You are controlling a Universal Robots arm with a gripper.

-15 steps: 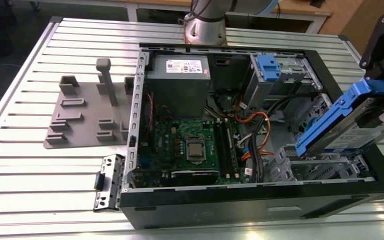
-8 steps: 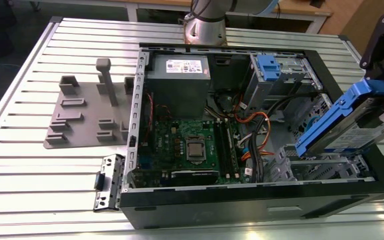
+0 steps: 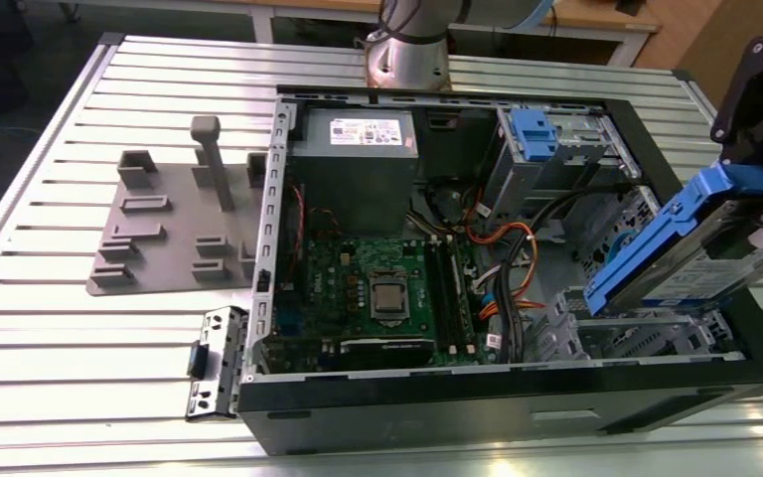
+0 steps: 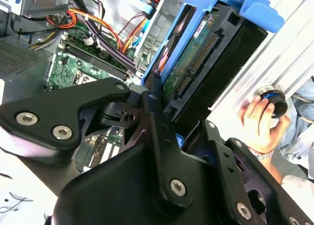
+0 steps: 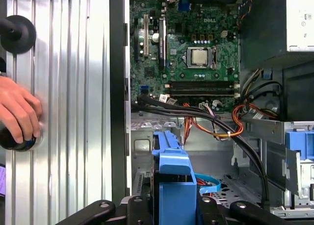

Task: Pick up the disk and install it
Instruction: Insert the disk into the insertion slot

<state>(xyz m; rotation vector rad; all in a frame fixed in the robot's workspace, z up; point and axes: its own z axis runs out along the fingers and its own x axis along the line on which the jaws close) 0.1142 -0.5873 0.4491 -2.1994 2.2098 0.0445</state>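
Disk (image 3: 674, 248) in its blue frame hangs tilted at the exterior view's three o'clock, above the open computer case (image 3: 515, 412) on the slatted worktop (image 3: 76, 368), clenched by the gripper (image 3: 753, 214). In the second wrist view, black fingers (image 4: 159, 132) clamp the disk (image 4: 196, 53); a hand (image 4: 257, 124) rests at four o'clock. In the first wrist view, the disk's frame (image 5: 174, 183) sits at six o'clock, the motherboard (image 5: 186, 53) at twelve.
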